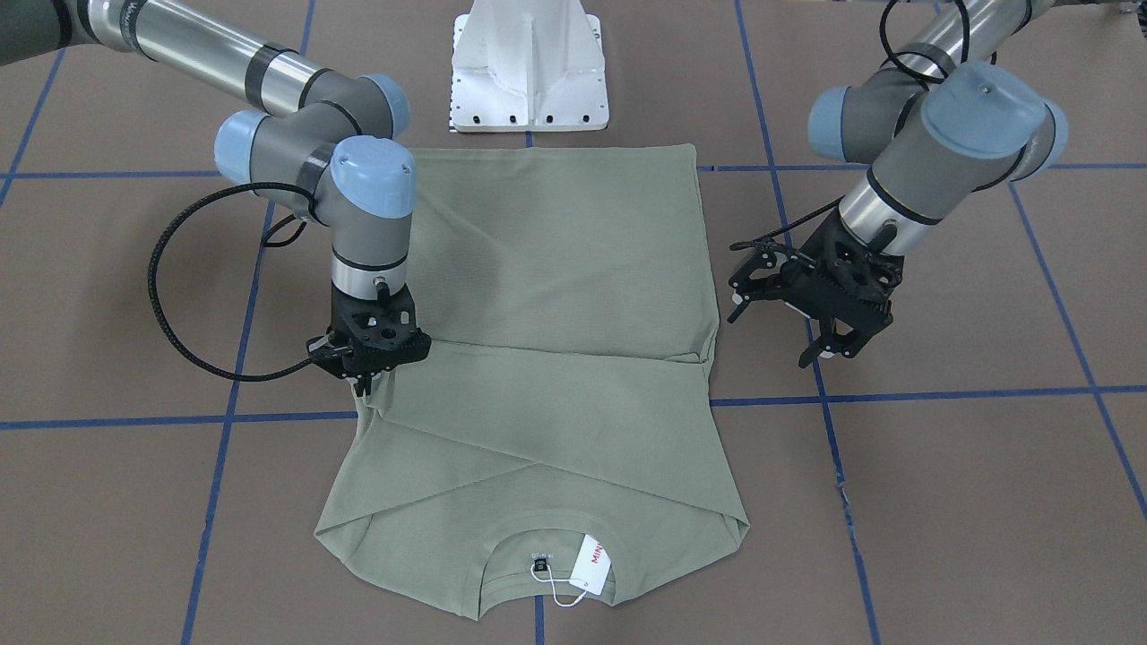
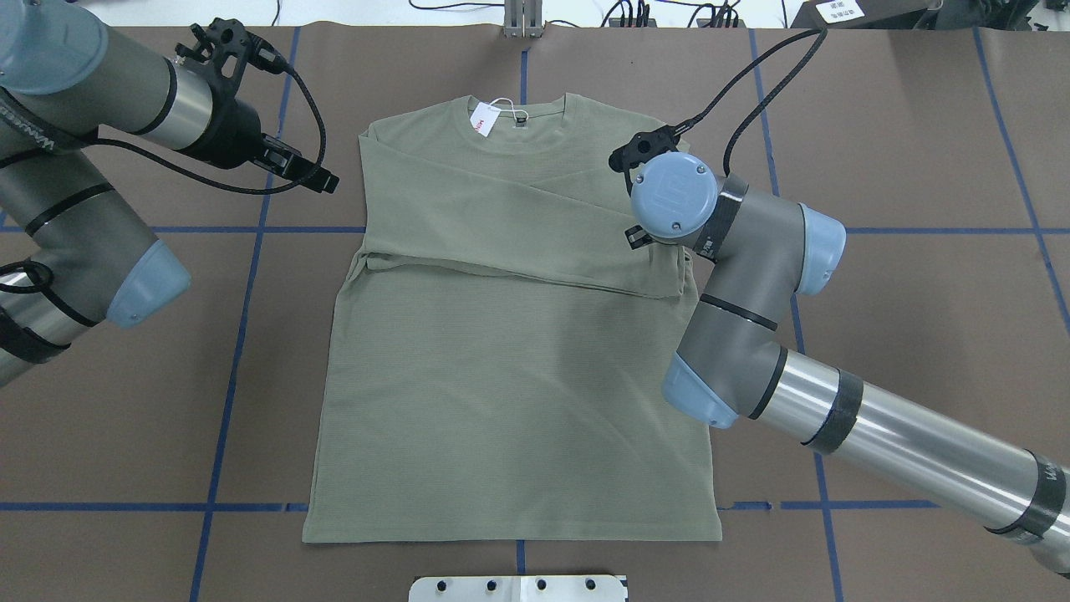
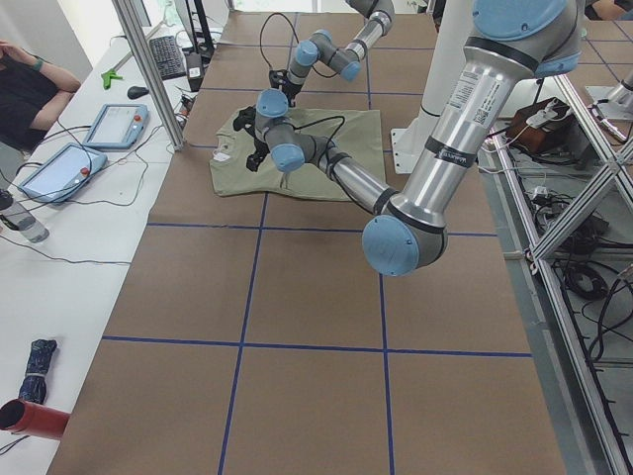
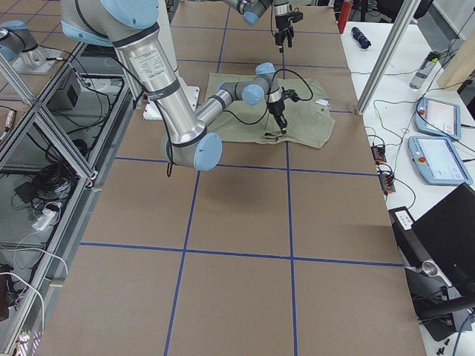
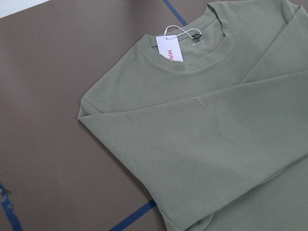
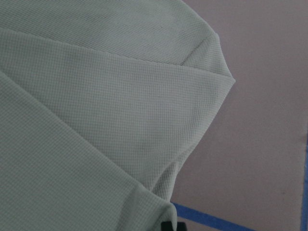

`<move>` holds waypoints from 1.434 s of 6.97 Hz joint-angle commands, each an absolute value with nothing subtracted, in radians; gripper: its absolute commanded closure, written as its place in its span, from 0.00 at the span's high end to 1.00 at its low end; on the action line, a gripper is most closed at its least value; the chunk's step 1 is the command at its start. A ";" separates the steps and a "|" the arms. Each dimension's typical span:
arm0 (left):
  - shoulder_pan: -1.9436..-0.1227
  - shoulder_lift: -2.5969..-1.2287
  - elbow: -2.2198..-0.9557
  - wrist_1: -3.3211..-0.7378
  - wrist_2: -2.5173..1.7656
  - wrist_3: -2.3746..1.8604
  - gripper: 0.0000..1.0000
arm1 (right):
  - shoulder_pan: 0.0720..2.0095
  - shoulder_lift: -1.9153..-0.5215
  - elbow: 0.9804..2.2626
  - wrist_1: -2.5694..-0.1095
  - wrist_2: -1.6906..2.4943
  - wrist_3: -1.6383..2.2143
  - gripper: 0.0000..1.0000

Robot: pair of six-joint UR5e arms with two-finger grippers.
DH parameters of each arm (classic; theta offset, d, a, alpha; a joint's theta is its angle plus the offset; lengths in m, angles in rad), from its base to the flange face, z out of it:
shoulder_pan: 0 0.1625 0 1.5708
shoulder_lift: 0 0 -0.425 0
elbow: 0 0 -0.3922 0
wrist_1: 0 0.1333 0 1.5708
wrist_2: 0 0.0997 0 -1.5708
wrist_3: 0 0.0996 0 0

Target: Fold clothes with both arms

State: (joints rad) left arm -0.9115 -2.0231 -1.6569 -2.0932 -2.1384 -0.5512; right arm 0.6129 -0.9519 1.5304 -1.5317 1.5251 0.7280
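Observation:
The pale olive-green shirt lies flat on the table with its collar and white hang tag away from the robot. Both sleeves are folded across the chest. My right gripper points down at a slant at the shirt's side edge by the folded sleeve's end, its fingers close together and pinching the cloth there. In the overhead view its own wrist hides it. My left gripper hovers open beside the opposite edge of the shirt, off the cloth, with nothing between its fingers.
The white pedestal base stands just beyond the shirt's hem. Blue tape lines cross the brown table. Bare table surface lies on both sides of the shirt. Tablets and a person sit at a side desk.

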 commanded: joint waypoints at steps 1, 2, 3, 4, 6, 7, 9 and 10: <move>-0.911 -2.023 -1.658 -2.094 -2.138 -0.554 1.00 | 0.618 -0.973 1.534 -1.523 1.523 0.703 0.00; -0.911 -2.023 -1.661 -2.094 -2.138 -0.554 1.00 | 0.620 -0.973 1.532 -1.522 1.525 0.703 0.21; -0.911 -2.023 -1.664 -2.094 -2.138 -0.557 1.00 | 0.621 -0.973 1.535 -1.519 1.526 0.706 0.86; -0.910 -2.023 -1.667 -2.095 -2.138 -0.581 1.00 | 0.629 -0.974 1.566 -1.520 1.531 0.719 1.00; -0.905 -2.026 -1.680 -2.091 -2.135 -0.656 1.00 | 0.638 -1.014 1.680 -1.522 1.633 0.843 1.00; -0.881 -1.998 -1.722 -2.092 -2.128 -0.772 1.00 | 0.635 -1.058 1.774 -1.522 1.684 0.926 1.00; -0.737 -1.817 -1.950 -2.092 -1.929 -0.982 1.00 | 0.582 -1.208 1.988 -1.508 1.733 1.157 1.00; -0.698 -1.762 -2.027 -2.094 -1.924 -1.090 1.00 | 0.524 -1.285 2.031 -1.373 1.724 1.308 1.00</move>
State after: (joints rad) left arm -0.7580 -1.8406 -1.9230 -2.0923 -1.9655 -0.9618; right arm 0.5825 -1.1964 1.9517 -1.4796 1.7240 1.1401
